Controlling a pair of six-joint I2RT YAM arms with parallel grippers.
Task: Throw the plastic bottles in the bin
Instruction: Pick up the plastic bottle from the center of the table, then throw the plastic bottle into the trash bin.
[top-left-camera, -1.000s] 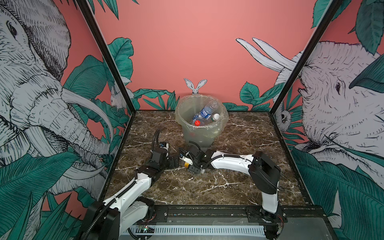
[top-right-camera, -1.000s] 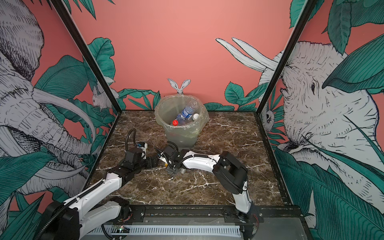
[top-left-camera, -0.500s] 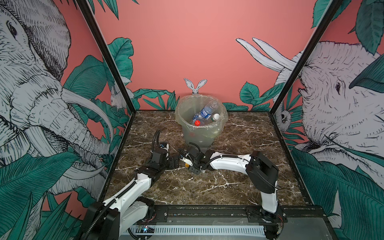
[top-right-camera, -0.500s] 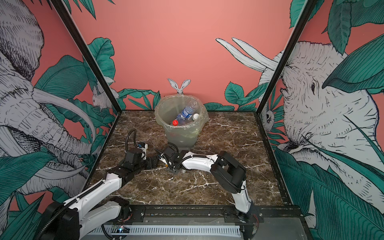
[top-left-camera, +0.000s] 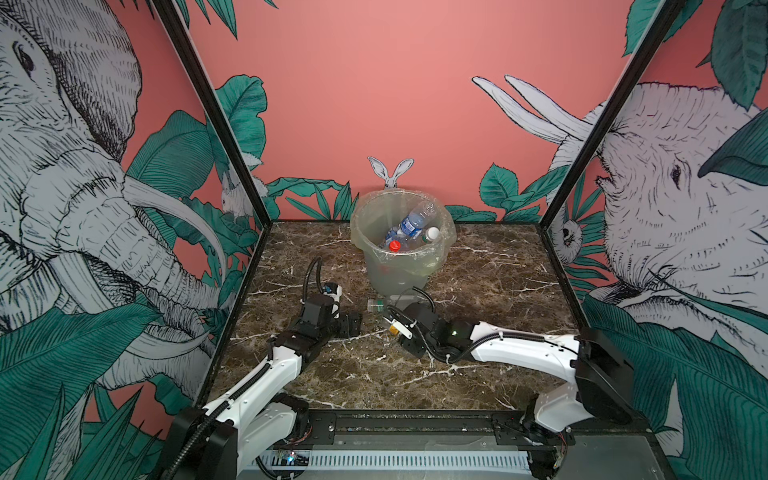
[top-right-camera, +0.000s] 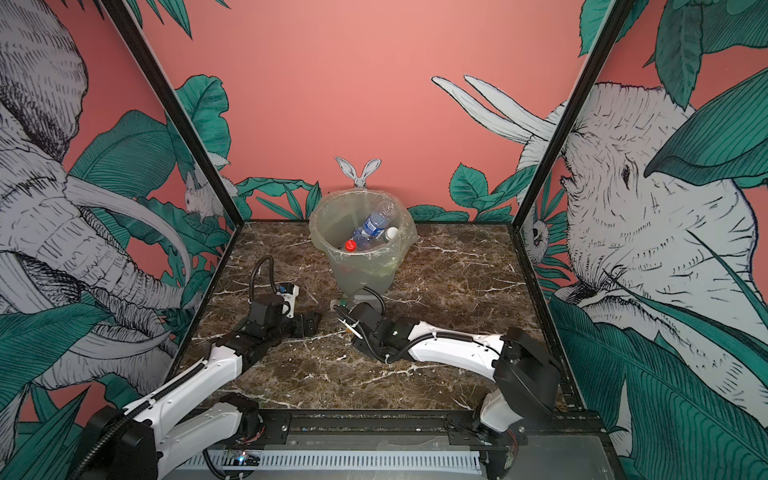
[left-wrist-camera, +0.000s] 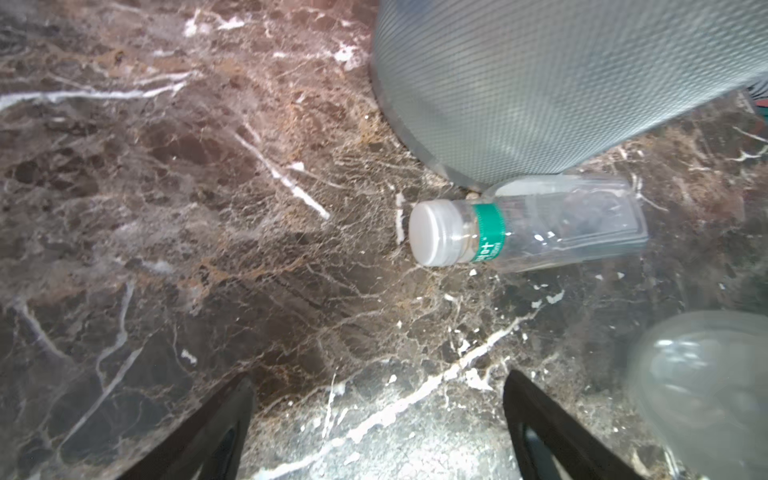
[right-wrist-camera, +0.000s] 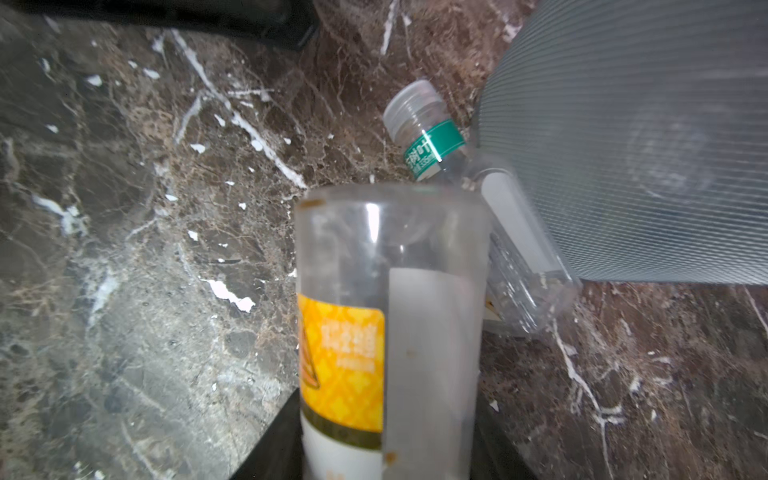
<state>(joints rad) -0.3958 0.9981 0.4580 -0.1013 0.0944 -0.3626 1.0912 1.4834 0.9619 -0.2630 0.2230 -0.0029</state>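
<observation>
The left end effector (left-wrist-camera: 376, 419) hangs low over the brown marble bench (top-left-camera: 490, 286) a little left of its middle, released and holding nothing. Past it, a clear plastic bottle with a green neck band and white cap (left-wrist-camera: 528, 224) lies on its side, touching the foot of the round translucent grey-green bin (top-left-camera: 401, 266), which stands at mid-bench toward the far edge with several bottles (top-left-camera: 411, 232) inside. The right end effector (right-wrist-camera: 386, 449) is clenched on a clear yellow-labelled bottle (right-wrist-camera: 390, 316) just beside it.
</observation>
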